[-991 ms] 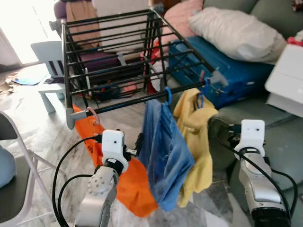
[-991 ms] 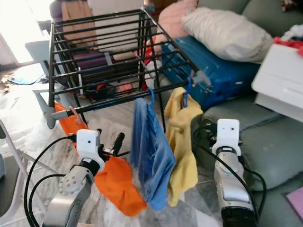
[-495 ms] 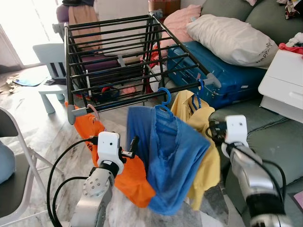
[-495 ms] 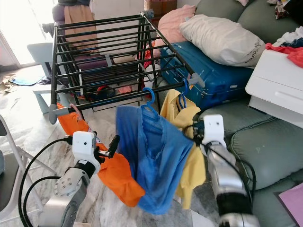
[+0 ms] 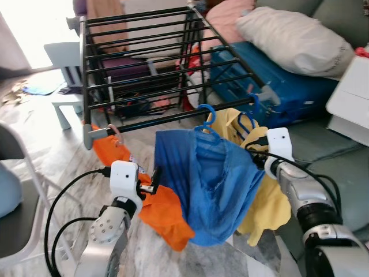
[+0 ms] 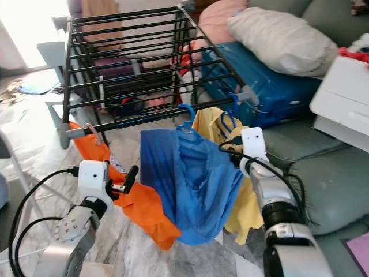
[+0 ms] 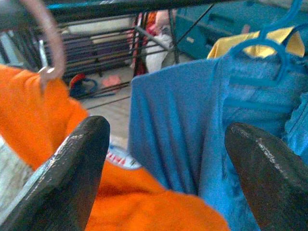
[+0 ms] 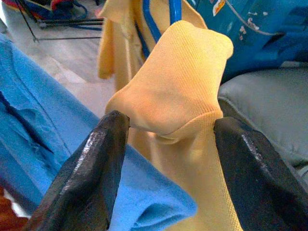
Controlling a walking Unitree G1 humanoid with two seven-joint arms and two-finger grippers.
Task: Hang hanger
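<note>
A black drying rack [image 5: 144, 63] stands in front of me. A blue hanger's hook [image 5: 206, 109] sits at the rack's front rail, carrying a blue shirt [image 5: 210, 179] that is spread wide. Beside it a yellow shirt [image 5: 271, 202] hangs on another blue hanger [image 5: 249, 120]. An orange garment [image 5: 164, 210] hangs from a pink hook [image 5: 115, 134] at the rail's left end. My left gripper [image 7: 163, 144] is open, low between the orange and blue cloth. My right gripper [image 8: 168, 139] is open, its fingers [image 8: 108, 159] flanking the yellow shirt's shoulder [image 8: 173, 96].
A blue suitcase [image 5: 282, 86] and a pillow [image 5: 294, 40] lie on the grey sofa [image 5: 343, 173] right of the rack. A white box [image 5: 351, 98] sits at the far right. A folding chair [image 5: 14, 213] stands at my left, a small pale chair [image 5: 63, 57] behind the rack.
The blue shirt has swung out and spread wide from hanging narrow. My right gripper has come down a little and closed in on the yellow shirt. The camera has shifted a little.
</note>
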